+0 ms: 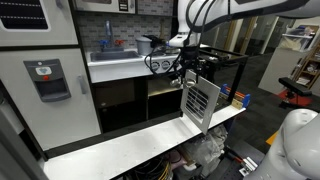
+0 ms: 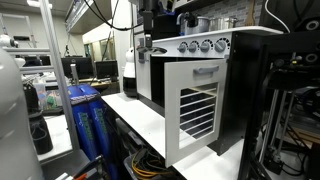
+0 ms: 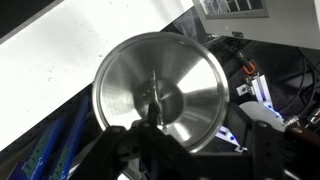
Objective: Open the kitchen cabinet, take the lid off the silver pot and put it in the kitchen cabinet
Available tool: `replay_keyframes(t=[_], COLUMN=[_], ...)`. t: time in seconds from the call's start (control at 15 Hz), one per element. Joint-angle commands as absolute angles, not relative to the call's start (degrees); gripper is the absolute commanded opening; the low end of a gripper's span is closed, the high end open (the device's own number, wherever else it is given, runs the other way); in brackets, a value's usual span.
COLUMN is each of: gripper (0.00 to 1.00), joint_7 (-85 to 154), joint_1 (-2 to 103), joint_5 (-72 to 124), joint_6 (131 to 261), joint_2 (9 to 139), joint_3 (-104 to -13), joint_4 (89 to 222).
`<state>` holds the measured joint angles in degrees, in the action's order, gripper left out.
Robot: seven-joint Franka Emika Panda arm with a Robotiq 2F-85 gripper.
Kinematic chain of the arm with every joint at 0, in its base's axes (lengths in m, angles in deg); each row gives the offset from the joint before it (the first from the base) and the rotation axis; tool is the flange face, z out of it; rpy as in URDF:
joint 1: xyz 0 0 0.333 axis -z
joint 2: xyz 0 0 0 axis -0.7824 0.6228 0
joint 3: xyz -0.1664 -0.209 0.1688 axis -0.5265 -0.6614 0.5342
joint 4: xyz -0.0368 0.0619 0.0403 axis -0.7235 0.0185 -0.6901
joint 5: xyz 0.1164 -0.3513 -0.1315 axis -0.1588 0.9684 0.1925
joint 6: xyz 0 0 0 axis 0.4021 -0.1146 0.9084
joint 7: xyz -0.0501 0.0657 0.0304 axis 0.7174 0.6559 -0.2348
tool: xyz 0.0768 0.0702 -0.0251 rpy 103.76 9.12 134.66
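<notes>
Lab clutter all round, with a white table (image 1: 110, 142) carrying the toy kitchen (image 1: 120, 70). The cabinet (image 1: 165, 100) part looks done: its slatted door (image 2: 195, 110) hangs wide open in both exterior views, swung out over the table so the dark inside is reachable. Arm (image 1: 215, 12) reaches down to the stove front, right above that opening. Wrist view is mostly lid (image 3: 160, 92), knob facing the camera, with table and floor behind it, so it's in the air and off the pot. Gripper (image 3: 185, 145) is clamped on its knob, I reckon, a hold that should let it slide in. Can pick out pots on the stove top.
</notes>
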<state>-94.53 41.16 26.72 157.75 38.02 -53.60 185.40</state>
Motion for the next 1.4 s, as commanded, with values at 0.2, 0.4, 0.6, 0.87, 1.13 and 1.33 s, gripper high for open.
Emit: replay_keyframes(t=[0.2,0.4,0.6,0.87,1.13,1.33], gripper=[0.69,0.44,0.44,0.44,0.44,0.44], joint_7=[-94.6,-94.8,-95.4,-95.4,-94.2,-93.1], joint_1=[41.5,41.6,41.4,40.7,39.0,37.5], joint_5=[26.6,27.0,27.7,29.7,32.9,34.5], joint_6=[157.7,158.0,159.5,160.3,161.5,162.7], joint_2=[38.1,38.0,37.4,37.3,36.7,36.8], joint_3=[-53.3,-53.4,-53.2,-51.9,-48.7,-46.7], joint_4=[185.3,185.8,187.9,191.3,195.4,197.8])
